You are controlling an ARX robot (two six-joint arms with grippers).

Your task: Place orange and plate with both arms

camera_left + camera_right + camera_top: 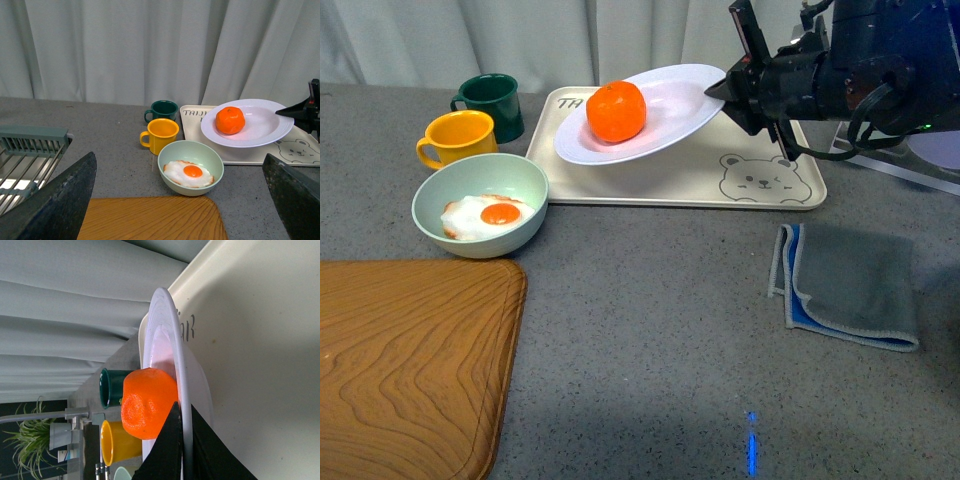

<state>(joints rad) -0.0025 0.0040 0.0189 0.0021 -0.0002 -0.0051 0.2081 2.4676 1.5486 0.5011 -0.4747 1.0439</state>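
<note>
The plate [670, 100] hides most of the tray's [650, 175] lettering; the wooden board [410, 370] runs off the front view's corner; the left fingers [60, 200] show only as blurred dark shapes

Pale grey curtain [520, 40] hangs in long pleats across the whole back, behind my bench [650, 330]. Bench top is grey, speckled and matte. Light is soft and even, shadows faint. A short blue streak of light [751, 450] lies on the near bench. My left wrist sees a grey wire rack [30, 150]. Beyond the curtain's edge is a dark patch with a spindly green plant [22, 445].
</note>
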